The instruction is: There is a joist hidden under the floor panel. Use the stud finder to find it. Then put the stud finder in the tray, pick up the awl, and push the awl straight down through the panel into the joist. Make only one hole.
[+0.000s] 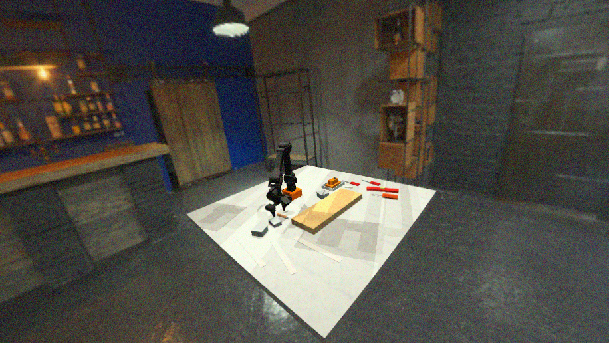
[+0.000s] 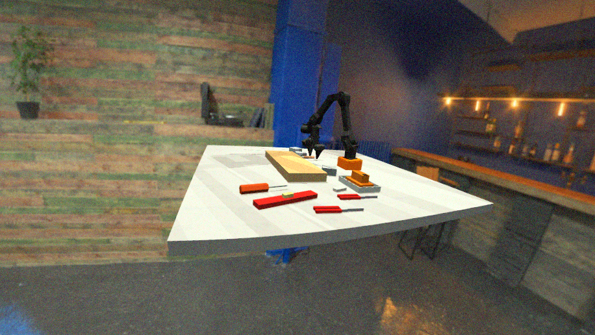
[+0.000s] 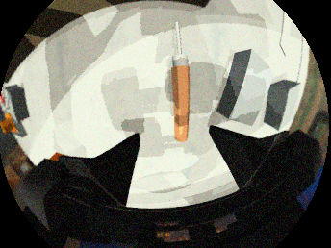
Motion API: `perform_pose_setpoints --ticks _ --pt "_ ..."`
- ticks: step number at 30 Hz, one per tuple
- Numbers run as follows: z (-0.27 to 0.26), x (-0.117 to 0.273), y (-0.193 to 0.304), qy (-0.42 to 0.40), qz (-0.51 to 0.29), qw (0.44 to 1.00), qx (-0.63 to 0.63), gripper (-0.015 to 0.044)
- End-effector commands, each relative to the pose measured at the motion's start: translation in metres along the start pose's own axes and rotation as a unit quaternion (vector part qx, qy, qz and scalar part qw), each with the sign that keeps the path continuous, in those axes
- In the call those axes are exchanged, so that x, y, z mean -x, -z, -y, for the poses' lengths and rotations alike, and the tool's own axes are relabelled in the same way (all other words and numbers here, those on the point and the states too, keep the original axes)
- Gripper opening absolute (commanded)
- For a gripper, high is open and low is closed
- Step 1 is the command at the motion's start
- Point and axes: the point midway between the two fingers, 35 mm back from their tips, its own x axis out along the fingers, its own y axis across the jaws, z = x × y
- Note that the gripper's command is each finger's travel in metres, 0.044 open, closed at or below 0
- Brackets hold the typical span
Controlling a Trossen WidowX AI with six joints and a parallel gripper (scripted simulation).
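The awl lies on the table, its orange handle toward me and its thin metal shaft pointing away in the wrist view. My gripper is open and empty, low above the table, with the handle's butt end between the fingertips in the wrist view; the exact height is hard to tell. The orange stud finder sits in the grey tray. The tan floor panel lies beside the awl. The joist is hidden.
Two grey blocks stand near the awl; another block is between panel and tray. Beyond the panel lie a red level, an orange screwdriver and two red-handled tools.
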Motion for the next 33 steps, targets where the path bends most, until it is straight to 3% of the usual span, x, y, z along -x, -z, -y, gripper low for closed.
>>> perform_pose_setpoints --ticks 1,3,15,33 --pt "-0.002 -0.005 0.001 -0.004 -0.004 1.000 -0.002 0.0440" --pt "-0.002 -0.005 0.001 -0.004 -0.004 1.000 -0.002 0.0440" --pt "-0.002 -0.005 0.001 -0.004 -0.004 1.000 -0.002 0.0125" --pt "0.001 0.005 0.001 -0.004 -0.004 1.000 -0.002 0.0000"
